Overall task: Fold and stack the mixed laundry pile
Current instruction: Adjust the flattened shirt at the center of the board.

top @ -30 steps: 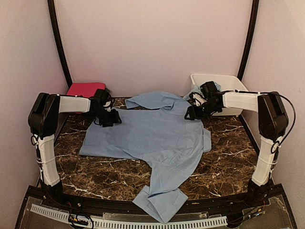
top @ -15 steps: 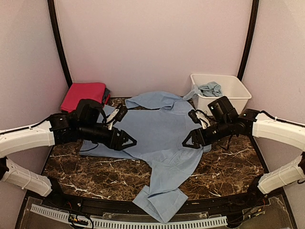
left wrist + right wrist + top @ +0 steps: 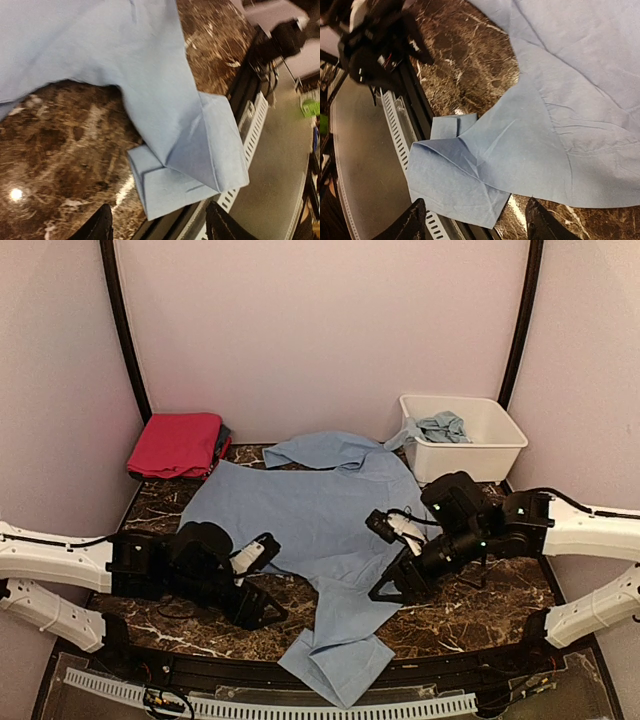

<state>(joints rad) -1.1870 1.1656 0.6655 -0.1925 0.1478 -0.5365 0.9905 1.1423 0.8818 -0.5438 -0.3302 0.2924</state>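
Dark marble table (image 3: 480, 610), pale walls all round. Both arms have just swung back from the far edge of the blue shirt (image 3: 310, 510) to the near side, so I reckon the flattening is done and the folding comes next. The left gripper (image 3: 266, 610) and right gripper (image 3: 386, 592) both have jaws apart with nothing in them. They sit either side of the sleeve (image 3: 335, 660) drooping over the near table edge, close but not touching. Pink folded stack (image 3: 178, 443) sits far left, and more laundry waits in the white tub (image 3: 470, 452)
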